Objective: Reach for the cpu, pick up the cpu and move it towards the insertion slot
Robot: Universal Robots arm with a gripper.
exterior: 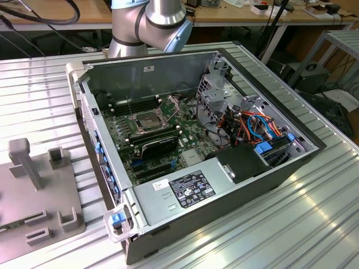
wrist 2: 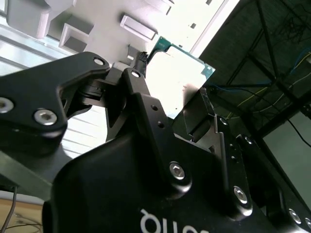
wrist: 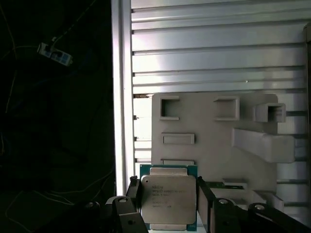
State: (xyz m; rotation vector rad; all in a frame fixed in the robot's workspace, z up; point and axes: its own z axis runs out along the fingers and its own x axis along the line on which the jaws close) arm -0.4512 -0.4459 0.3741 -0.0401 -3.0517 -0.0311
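We see the gripper (wrist: 167, 204) apparently clamped on the cpu (wrist: 168, 199), lifted above the grey tray (wrist: 209, 141); the insertion slot (exterior: 147, 119), frame centre, remains unreached.

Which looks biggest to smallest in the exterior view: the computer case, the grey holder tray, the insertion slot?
1. Computer case
2. Grey holder tray, cut off by the picture's edge
3. Insertion slot
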